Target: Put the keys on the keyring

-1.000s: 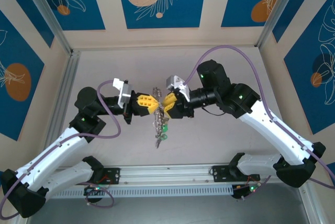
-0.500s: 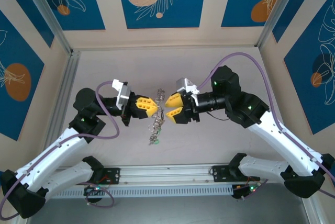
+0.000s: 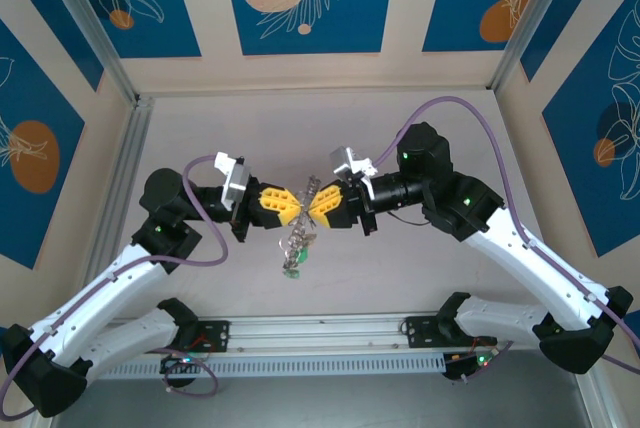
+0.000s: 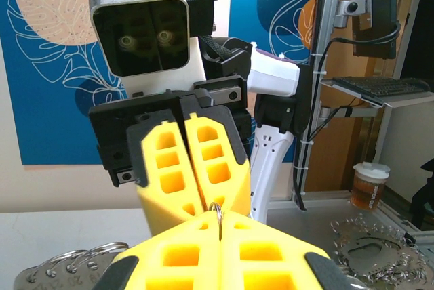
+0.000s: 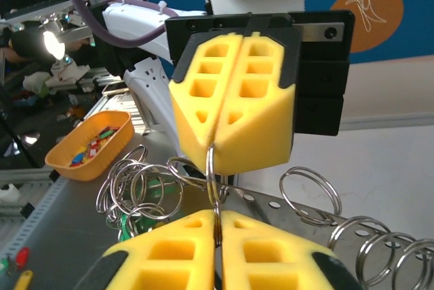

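Above the middle of the table my left gripper [image 3: 297, 202] and right gripper [image 3: 311, 204] meet tip to tip. Both are shut on the same thin grey keyring [image 3: 304, 196]. In the right wrist view the keyring [image 5: 211, 168] stands edge-on, pinched by my right gripper [image 5: 217, 225] below and the left gripper [image 5: 217, 146] above. The left wrist view has the keyring's top [image 4: 218, 207] poking out of the shut left gripper [image 4: 220, 225]. A cluster of rings [image 5: 132, 185] with a green tag [image 5: 139, 217] hangs below. I cannot pick out the keys in it.
A perforated metal strip [image 5: 298, 205] carrying more split rings [image 5: 308, 192] hangs under the grippers. An orange bin [image 5: 88, 148] of small coloured parts sits off the table's left. An aluminium rail [image 3: 320, 333] runs along the near edge.
My right gripper stood open and apart from the left half a second ago; it has moved back in and shut on the keyring. The hanging cluster has swung slightly left.
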{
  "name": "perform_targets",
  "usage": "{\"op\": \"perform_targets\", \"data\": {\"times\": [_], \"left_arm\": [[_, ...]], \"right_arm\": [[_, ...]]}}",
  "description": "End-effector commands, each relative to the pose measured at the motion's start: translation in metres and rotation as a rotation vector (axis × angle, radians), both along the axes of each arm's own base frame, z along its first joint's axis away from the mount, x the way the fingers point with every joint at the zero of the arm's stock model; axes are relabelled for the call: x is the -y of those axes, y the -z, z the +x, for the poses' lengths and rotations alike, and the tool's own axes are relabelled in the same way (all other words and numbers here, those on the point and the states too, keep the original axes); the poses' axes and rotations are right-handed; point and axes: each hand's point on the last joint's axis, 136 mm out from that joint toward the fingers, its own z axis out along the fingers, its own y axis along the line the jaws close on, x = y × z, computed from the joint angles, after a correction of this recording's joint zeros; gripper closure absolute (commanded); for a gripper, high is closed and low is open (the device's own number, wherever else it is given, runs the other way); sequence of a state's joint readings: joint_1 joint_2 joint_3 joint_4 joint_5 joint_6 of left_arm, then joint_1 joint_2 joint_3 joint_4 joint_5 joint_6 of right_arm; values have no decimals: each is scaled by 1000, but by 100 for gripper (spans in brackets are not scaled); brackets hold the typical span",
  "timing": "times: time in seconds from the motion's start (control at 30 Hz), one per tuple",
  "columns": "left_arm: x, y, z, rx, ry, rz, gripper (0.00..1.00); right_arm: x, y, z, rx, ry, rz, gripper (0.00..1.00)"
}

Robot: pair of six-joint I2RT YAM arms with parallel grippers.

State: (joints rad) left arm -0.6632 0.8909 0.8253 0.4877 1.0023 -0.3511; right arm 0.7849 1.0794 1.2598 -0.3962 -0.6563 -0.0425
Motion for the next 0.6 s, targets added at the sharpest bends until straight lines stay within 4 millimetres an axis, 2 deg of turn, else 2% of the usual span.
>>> {"op": "perform_targets", "data": {"times": [0.0,0.07,0.27,0.43,0.57], "left_arm": [[-6,-13,-12,60,32,-43,100],[-6,-15,-14,63,36,-49,100],[-6,-19,-15,59,55,-74,100],[-5,-21,-14,52,62,-84,100],[-6,-21,-14,56,51,-81,100]], "right_arm": [[-2,5,0,-12,-11,-4,97],[-4,7,3,-22,-8,-11,100],[-12,16,8,-70,-27,-33,100],[-16,14,9,-75,-43,-21,100],[-14,7,6,-41,-31,3,84]]}}
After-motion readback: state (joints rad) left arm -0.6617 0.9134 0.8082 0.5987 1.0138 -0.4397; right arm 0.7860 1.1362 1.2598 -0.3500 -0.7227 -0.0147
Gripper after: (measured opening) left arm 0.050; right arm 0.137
